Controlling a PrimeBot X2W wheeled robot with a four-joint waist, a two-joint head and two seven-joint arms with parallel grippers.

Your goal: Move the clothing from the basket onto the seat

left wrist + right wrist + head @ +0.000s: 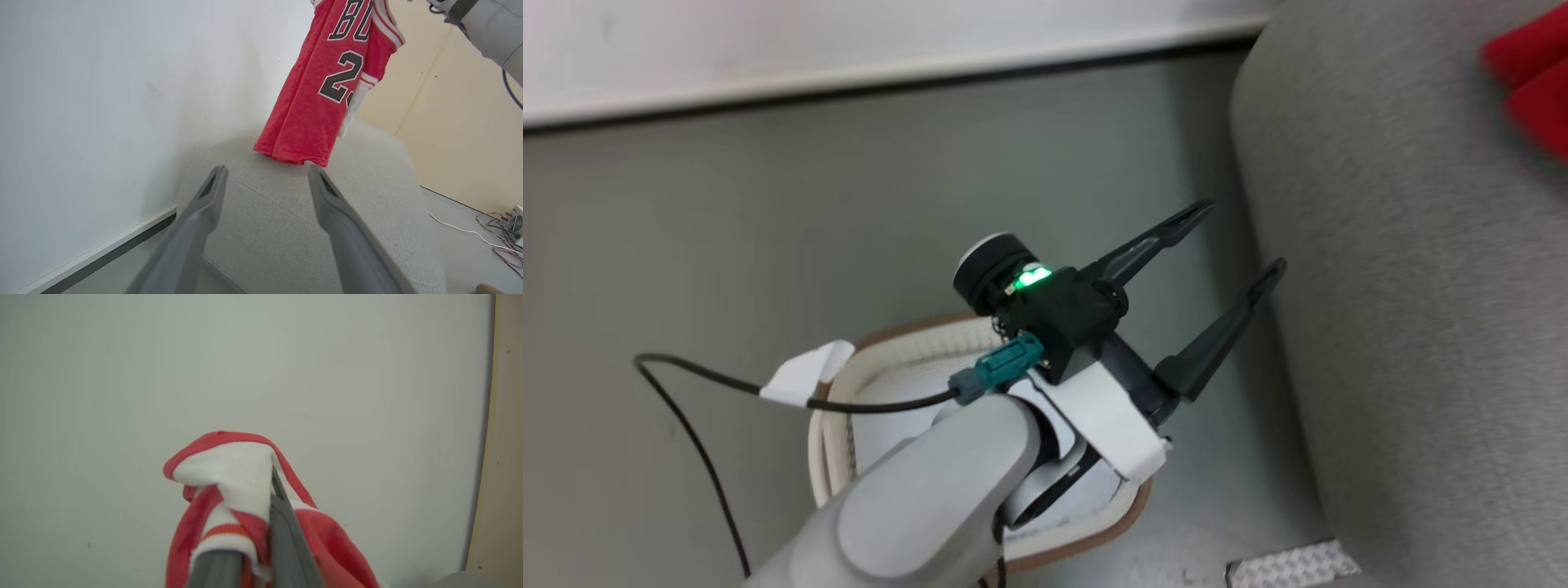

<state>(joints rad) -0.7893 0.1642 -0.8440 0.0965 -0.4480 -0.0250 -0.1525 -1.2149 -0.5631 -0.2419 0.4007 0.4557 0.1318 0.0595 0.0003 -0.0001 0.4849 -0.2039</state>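
The clothing, a red jersey (pixel 322 90) with black-and-white lettering, hangs in the air with its lower hem at the top of the seat, a light grey sofa (pixel 286 228). My right gripper (pixel 255 490) is shut on a bunched red-and-white edge of the jersey (pixel 229 469), held up in front of a white wall. A red corner of the jersey (pixel 1531 73) shows above the sofa (pixel 1405 327). My left gripper (pixel 1241 238) is open and holds nothing; it hovers over the white basket (pixel 915 331) and points at the sofa's side. In the left wrist view the left gripper (pixel 267 173) faces the sofa.
The basket stands on the grey floor just left of the sofa. A black cable (pixel 703 457) trails from my left wrist. A ribbed metal plate (pixel 1290 563) lies by the sofa's base. Loose wires (pixel 502 241) lie on the floor beyond the sofa, by a beige wall.
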